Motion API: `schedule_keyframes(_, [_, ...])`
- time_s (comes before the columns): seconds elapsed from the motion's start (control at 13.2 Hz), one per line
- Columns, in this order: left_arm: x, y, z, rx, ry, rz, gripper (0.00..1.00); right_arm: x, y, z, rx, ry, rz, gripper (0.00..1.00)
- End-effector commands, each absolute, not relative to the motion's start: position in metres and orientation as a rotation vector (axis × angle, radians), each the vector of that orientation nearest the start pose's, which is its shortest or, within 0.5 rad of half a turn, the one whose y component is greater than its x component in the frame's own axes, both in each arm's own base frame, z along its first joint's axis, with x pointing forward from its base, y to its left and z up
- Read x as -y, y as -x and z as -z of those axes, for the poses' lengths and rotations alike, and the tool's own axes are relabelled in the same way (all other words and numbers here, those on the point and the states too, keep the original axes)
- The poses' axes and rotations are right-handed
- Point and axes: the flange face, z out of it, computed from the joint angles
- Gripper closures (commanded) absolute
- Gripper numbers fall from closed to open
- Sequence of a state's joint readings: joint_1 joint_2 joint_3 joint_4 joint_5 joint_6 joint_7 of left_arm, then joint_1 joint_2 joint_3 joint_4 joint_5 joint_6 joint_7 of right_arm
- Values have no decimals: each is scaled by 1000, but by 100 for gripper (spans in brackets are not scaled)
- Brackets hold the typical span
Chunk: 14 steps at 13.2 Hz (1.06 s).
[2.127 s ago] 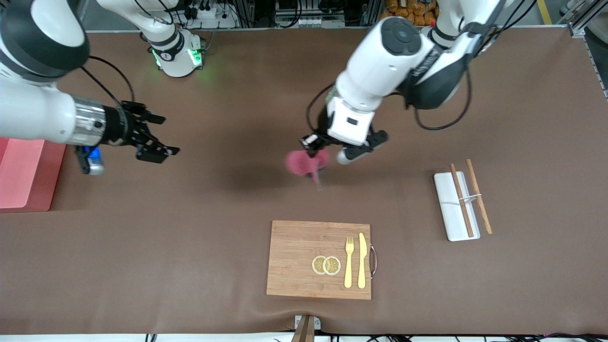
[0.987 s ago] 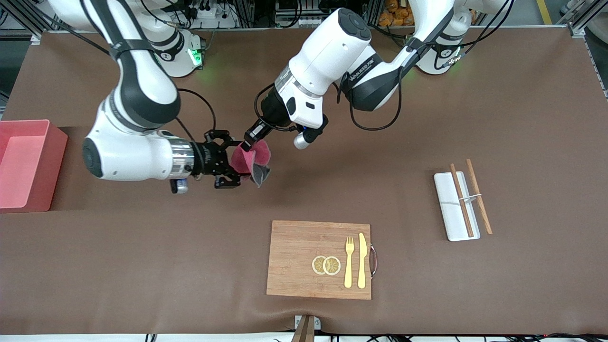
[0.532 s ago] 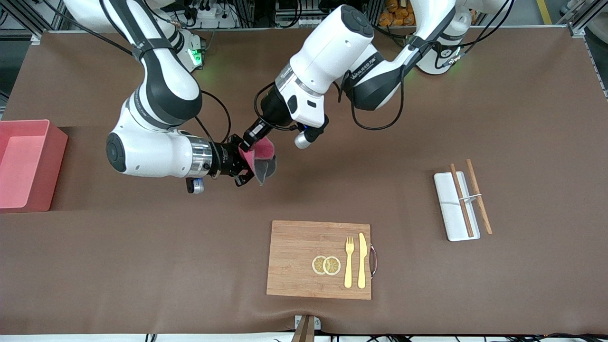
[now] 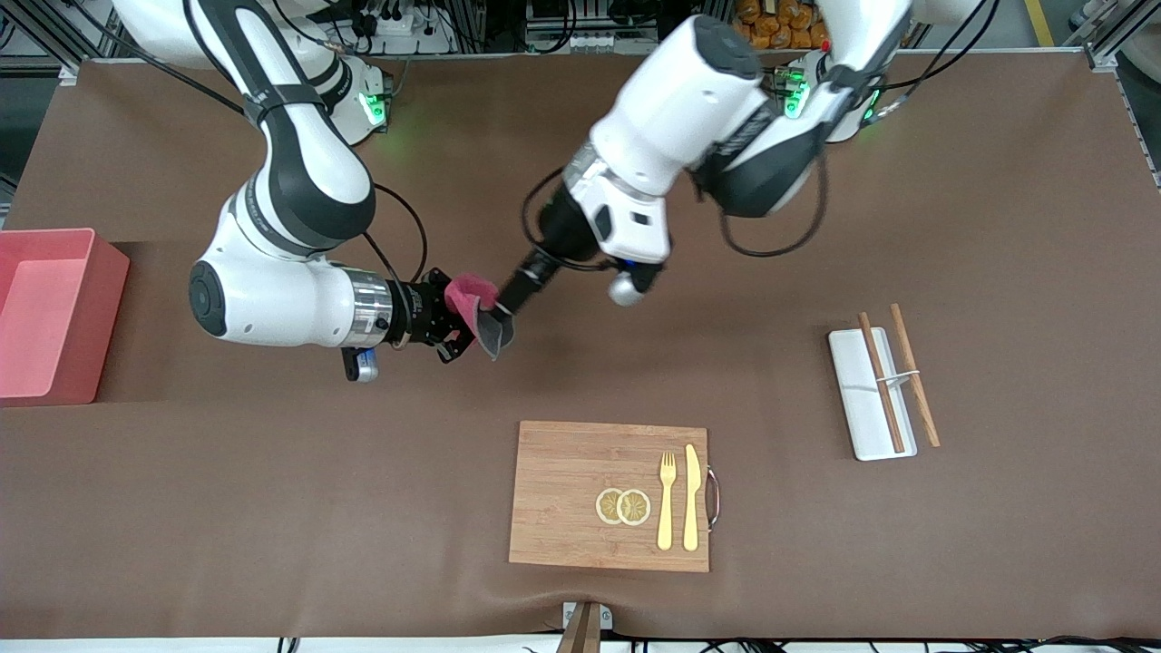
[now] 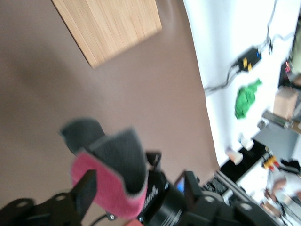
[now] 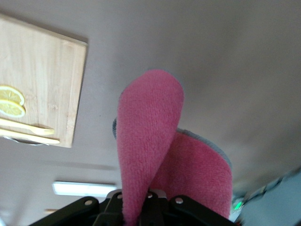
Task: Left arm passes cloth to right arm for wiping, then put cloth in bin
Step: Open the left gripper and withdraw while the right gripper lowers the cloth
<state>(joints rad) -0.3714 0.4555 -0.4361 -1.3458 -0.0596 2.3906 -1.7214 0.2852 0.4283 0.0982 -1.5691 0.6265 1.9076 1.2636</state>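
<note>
Pinched between the fingers of the right gripper (image 4: 456, 328), over the bare counter (image 4: 272, 508) about the middle of the front view: the small square soft cloth, crimson-pink on one face and dark grey on the other (image 4: 475, 301). Closed tight on a fold of it, as seen in the right wrist view, with the pink face (image 6: 150, 141) standing up from the fingers and only a grey edge showing.

Hovering just beside it, at about two o'clock from the cloth in the front view: the slim black left gripper (image 4: 510, 297). Spread wide, with both fingers (image 5: 87, 193) apart in the left wrist view, and holding nothing. Cannot tell whether one tip touches the grey corner of the cloth.

Judged from this: first step, the passing from left arm to right arm, practically done, as the cloth hangs on the right gripper only. Left to do: drawing the left arm away, wiping with the cloth, then carrying it to the bin. No wiping visible yet, since the cloth is up in the air and not on the counter.

Standing well apart at nine o'clock on the counter, at the right arm's end: the salmon-pink rectangular plastic bin (image 4: 45, 392), with nothing visible inside. At six o'clock from the cloth, nearer to the front camera: the wooden cutting board (image 4: 562, 490), untouched.
</note>
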Motion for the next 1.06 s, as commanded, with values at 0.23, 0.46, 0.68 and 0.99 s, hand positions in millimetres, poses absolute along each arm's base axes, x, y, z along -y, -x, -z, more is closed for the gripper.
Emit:
schedule_keyframes(0.23, [346, -566, -599, -961, -2640, -45, 0, -275, -625, -330, -949, 2743, -352, 100])
schedule_keyframes(0.46, [262, -577, -612, -751, -2823, -34, 0, -275, -602, -251, -784, 2938, -71, 100])
schedule_keyframes(0.68, [190, -579, -624, -659, -2932, -8, 0, -209, -613, -229, -635, 2990, -90, 100])
schedule_keyframes(0.99, [125, -577, -641, -553, -3000, -25, 0, -67, -633, -210, -280, 3046, -98, 100])
